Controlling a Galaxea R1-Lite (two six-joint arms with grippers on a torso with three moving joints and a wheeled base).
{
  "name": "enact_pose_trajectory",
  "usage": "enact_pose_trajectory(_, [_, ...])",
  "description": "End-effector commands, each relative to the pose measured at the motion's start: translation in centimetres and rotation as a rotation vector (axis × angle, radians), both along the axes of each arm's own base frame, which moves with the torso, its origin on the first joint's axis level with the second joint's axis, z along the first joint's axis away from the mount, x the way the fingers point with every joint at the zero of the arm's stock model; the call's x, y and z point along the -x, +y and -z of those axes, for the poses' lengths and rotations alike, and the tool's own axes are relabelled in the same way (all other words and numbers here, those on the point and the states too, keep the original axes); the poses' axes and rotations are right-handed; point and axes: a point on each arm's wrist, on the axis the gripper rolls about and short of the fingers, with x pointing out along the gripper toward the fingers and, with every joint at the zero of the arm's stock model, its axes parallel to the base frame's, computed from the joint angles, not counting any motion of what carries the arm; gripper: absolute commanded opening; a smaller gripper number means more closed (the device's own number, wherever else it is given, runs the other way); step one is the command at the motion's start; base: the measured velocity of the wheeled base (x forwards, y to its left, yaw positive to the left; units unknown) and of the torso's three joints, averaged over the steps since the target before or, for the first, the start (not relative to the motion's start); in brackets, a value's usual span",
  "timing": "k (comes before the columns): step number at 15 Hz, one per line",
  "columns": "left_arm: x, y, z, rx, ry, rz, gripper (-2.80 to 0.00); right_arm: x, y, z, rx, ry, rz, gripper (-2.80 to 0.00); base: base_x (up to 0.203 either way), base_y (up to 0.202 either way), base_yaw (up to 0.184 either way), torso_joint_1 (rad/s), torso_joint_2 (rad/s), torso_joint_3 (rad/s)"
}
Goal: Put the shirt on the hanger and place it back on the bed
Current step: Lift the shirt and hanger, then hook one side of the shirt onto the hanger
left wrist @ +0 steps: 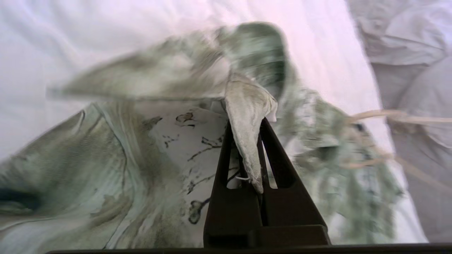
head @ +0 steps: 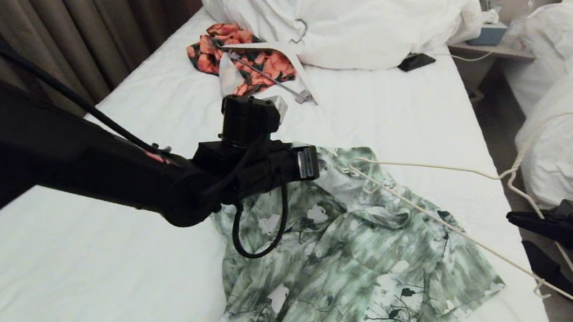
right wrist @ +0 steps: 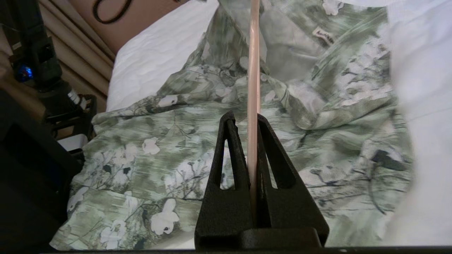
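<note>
From the head we see the shirt (head: 339, 266) spread on the bed (head: 90, 246) with the hanger (head: 487, 175) reaching its collar, at our left wrist the left gripper (left wrist: 247, 141) pinches shirt fabric, and at our right wrist the right gripper (right wrist: 247, 130) clamps the hanger wire.

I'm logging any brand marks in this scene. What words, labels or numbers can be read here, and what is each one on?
No text here can be read.
Neck label inside the collar of the shirt: a small tag with dark marks, too blurred to read.
Plate on the left arm's wrist housing: no legible print.
The hanger, clamped in the right pincer, bears no marking; the left pincer pinches shirt fabric.
</note>
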Motion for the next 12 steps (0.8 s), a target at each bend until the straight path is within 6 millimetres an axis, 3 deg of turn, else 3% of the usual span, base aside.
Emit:
enact_pose_trajectory(1, [1.2, -0.1, -2.0, 0.028, -0.04, 0.0, -2.8, 0.0, 0.4, 0.2, -0.009, 0.005, -0.017, -2.8, 0.0, 0.0, 0.0, 0.0, 0.0, 0.0])
enact_pose_trajectory(6, [1.6, -0.7, -2.4, -0.021, -0.02, -0.047, -2.8, 0.0, 1.4, 0.6, -0.013, 0.019, -0.048, -2.8, 0.0, 0.0, 0.0, 0.0, 0.0, 0.0])
enact_pose_trajectory(12, [4.7, -3.0, -3.3, -0.051, -0.015, -0.033, -2.8, -1.1, 2.4, -0.1, -0.009, 0.003, -0.086, -2.8, 0.0, 0.0, 0.0, 0.0, 0.0, 0.0])
